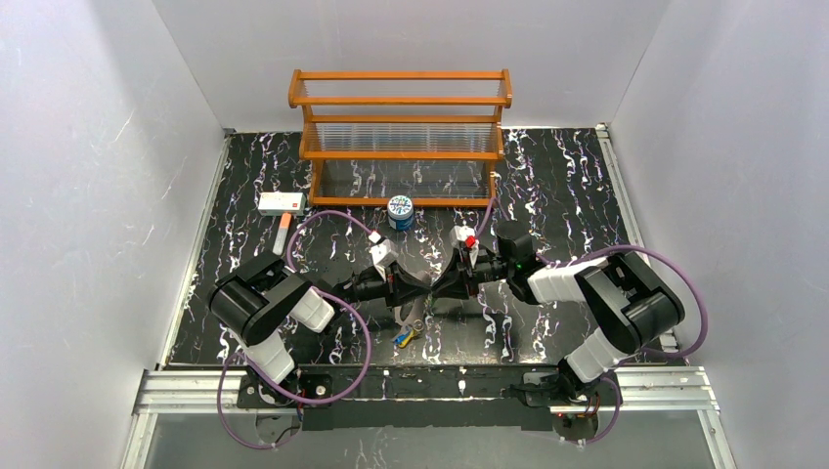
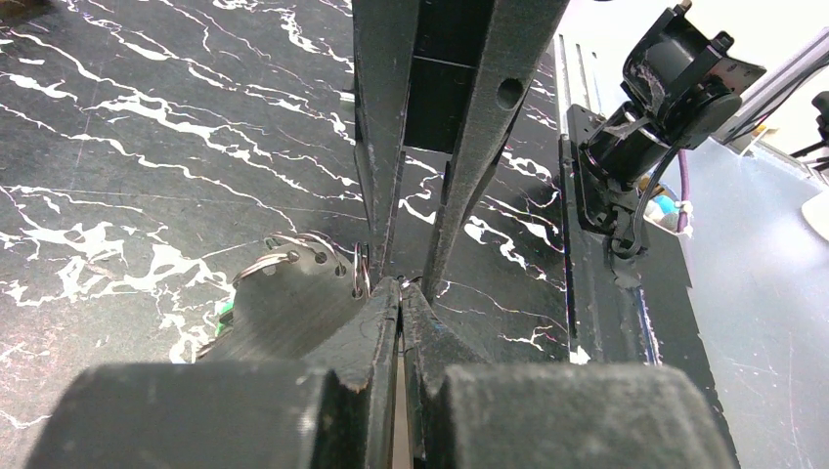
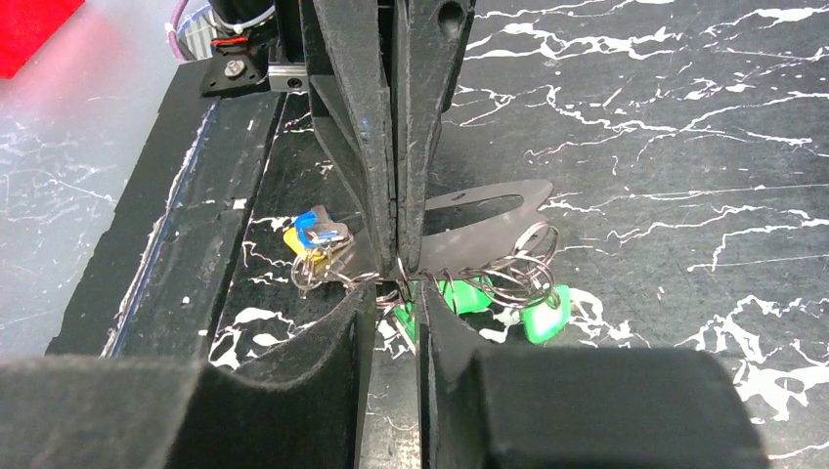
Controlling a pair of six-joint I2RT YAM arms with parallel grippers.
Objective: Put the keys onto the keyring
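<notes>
Both arms reach inward, low; L gripper point(image 2: 401, 285) clenched, tip-to-tip w/ R gripper point(image 3: 396, 293) over keyring point(image 3: 489, 210); R grip unclear

Black shot with white marble veins on the table point(image 1: 567, 186), green, blue and yellow on the keys point(image 3: 459, 293), orange-brown on the rack point(image 1: 401, 101), blue-and-white on the can point(image 1: 400, 211).

Black arms point(image 1: 256, 296), white link covers point(image 1: 559, 281), looping purple cables point(image 1: 332, 214)
</notes>
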